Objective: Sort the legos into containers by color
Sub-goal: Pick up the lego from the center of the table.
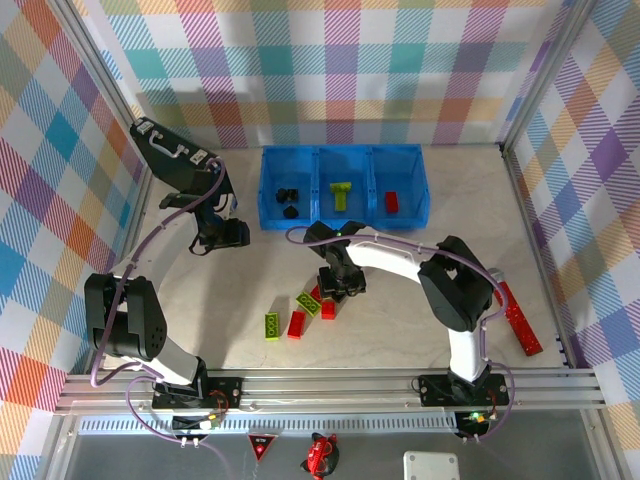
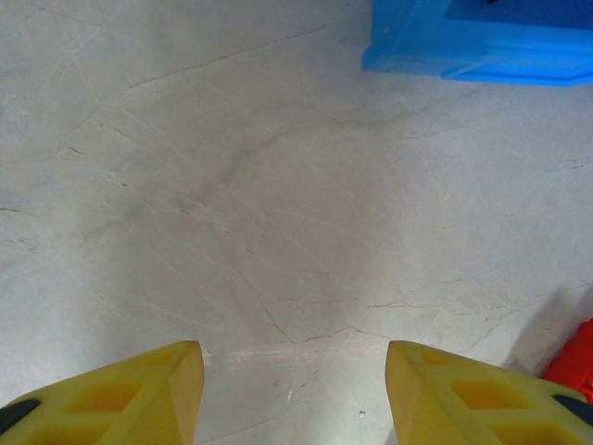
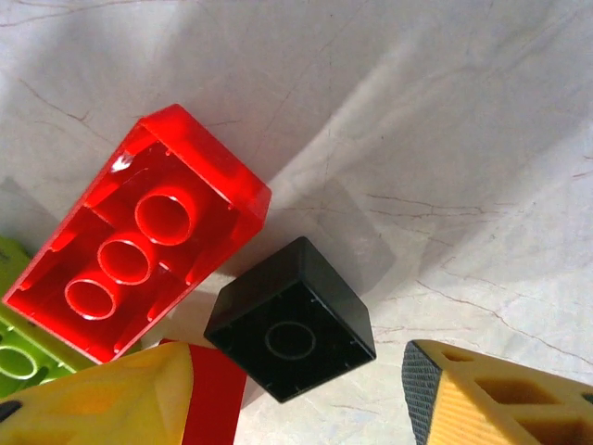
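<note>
The blue tray (image 1: 430, 190) holds the containers: black legos (image 1: 288, 196) in the left one, a lime one (image 1: 342, 192) in the middle, a red one (image 1: 391, 202) in the right. Loose red and lime legos (image 1: 300, 315) lie mid-table. My right gripper (image 1: 335, 285) is down among them and open. Between its fingers a black brick (image 3: 292, 320) lies underside up, close to the left finger and apart from the right one. A red brick (image 3: 139, 269) and a lime brick (image 3: 14, 352) lie beside it. My left gripper (image 1: 225, 233) hovers open over bare table (image 2: 278, 232), left of the tray corner (image 2: 463, 51).
A long red stick (image 1: 518, 318) lies at the right, near the wall. Plaid walls close in the table on three sides. A metal rail (image 1: 330, 385) runs along the near edge. A red thing (image 2: 579, 357) shows at the right edge of the left wrist view.
</note>
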`<control>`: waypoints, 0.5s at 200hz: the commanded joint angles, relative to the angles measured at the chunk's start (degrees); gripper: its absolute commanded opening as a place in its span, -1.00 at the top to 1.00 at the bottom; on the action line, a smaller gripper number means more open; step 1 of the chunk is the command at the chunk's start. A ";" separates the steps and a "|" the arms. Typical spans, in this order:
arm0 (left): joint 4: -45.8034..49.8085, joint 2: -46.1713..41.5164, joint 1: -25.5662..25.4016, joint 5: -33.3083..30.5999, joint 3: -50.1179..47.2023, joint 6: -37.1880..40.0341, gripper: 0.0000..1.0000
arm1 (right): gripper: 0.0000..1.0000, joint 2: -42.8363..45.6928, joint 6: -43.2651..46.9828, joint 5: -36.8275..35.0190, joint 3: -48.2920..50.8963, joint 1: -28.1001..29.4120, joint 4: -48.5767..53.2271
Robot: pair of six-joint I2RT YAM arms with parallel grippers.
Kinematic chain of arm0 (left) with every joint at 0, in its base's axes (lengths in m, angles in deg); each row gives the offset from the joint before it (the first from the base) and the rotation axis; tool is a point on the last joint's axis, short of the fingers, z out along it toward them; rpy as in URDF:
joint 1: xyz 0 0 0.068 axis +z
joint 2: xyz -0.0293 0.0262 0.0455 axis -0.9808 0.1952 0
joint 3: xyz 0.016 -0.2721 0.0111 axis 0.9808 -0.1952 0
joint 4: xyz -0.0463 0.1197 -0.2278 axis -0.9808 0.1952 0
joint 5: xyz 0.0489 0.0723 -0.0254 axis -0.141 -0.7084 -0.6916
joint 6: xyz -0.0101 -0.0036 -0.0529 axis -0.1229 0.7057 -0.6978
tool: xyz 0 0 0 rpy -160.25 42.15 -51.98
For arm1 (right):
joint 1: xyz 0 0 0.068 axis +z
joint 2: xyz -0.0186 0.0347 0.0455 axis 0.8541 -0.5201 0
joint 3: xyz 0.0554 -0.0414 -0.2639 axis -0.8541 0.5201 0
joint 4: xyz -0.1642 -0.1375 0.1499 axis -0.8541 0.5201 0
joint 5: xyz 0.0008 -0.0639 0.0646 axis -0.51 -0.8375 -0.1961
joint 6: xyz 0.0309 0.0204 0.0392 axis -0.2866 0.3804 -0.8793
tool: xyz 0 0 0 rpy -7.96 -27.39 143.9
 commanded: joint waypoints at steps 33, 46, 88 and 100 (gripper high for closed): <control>0.04 0.12 0.62 0.68 -0.36 0.97 -0.09 | -0.21 -1.61 -1.40 -0.61 -0.66 0.65 -0.51; 0.09 0.11 0.67 0.74 -0.36 0.97 -0.09 | -0.20 -1.91 -1.52 -1.01 -0.61 0.65 -0.50; 0.18 0.46 0.66 0.75 -0.27 1.06 -0.09 | -0.14 -2.09 -1.68 -1.55 -0.74 0.67 -0.51; 0.18 0.47 0.64 0.85 -0.27 1.06 -0.09 | -0.13 -2.09 -1.68 -1.59 -0.82 0.65 -0.43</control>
